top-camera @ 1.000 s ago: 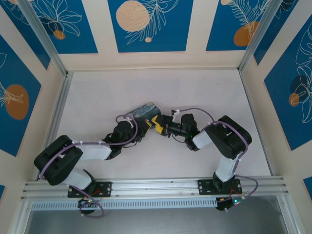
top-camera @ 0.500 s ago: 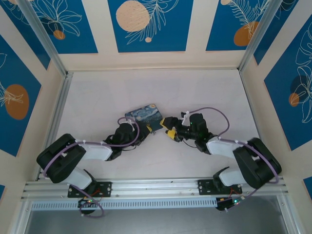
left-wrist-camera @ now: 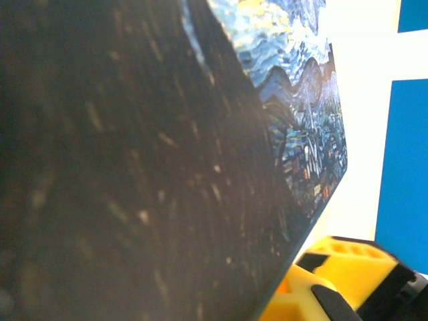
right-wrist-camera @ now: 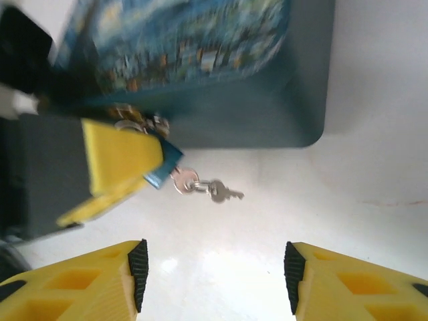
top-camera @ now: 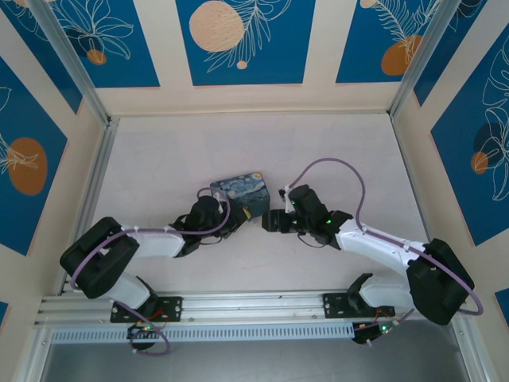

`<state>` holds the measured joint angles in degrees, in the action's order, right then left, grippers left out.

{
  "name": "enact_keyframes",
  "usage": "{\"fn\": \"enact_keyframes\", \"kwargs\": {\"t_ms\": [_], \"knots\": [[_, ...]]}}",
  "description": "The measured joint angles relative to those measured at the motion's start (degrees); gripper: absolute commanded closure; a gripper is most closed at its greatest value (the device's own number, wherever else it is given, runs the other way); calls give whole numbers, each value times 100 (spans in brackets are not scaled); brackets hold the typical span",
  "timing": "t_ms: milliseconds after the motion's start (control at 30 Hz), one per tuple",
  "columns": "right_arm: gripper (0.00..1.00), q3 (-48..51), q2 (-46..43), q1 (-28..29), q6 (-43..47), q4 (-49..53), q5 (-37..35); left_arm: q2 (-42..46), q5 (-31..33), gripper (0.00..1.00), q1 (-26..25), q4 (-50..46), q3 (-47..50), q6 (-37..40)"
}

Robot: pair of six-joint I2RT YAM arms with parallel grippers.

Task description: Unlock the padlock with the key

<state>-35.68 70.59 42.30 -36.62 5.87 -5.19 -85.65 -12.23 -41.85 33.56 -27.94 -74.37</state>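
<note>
In the right wrist view the small blue padlock pokes out from under a yellow finger of my left gripper, which is shut on it at the front of the Starry-Night tin. A copper-pink key sits at the padlock's bottom end, and a ring links it to a second small key lying on the table. My right gripper is open, a short way back from the keys, with nothing between its fingers. In the left wrist view the tin's dark side is pressed close to the camera.
The tin rests mid-table between both arms. White tabletop lies behind and to the right. Blue-and-cream walls enclose the table, with metal rails at the left and along the near edge.
My right gripper has let go at the padlock and drawn back to the right, now open. The tin has shifted slightly. The left gripper stays at the padlock.
</note>
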Motion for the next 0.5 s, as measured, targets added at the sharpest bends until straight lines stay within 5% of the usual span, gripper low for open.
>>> {"fn": "enact_keyframes", "kwargs": {"t_ms": [233,500], "knots": [[49,-179,568,807,778,168,-1058,-4,-269,100,0,-254,-278,9],[53,-334,887,984,1128,162,-1615,-98,-420,100,4,-317,-334,107]]}}
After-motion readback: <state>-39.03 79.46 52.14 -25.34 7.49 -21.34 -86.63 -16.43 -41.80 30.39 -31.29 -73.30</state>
